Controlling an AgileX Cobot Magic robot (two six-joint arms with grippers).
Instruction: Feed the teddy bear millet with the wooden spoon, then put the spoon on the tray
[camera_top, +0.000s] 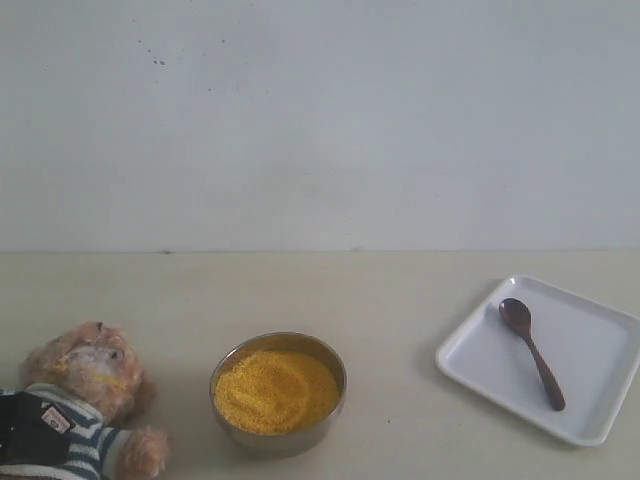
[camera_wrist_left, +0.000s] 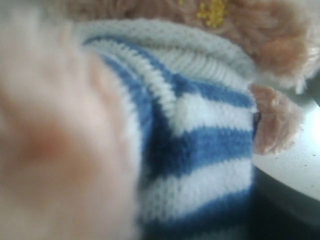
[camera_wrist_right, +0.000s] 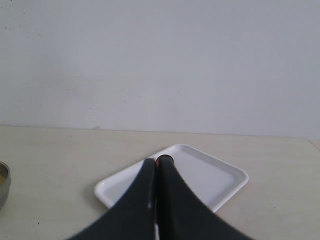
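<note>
Right end effector (camera_wrist_right: 157, 165) clenched, left one unseen; exterior shows wooden spoon (camera_top: 531, 352) on tray (camera_top: 590, 350).

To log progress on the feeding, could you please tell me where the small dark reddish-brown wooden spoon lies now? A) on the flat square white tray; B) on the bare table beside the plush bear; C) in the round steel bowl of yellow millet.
A: the dark reddish-brown wooden spoon lies flat on the square white tray, well apart from the round steel bowl.
</note>
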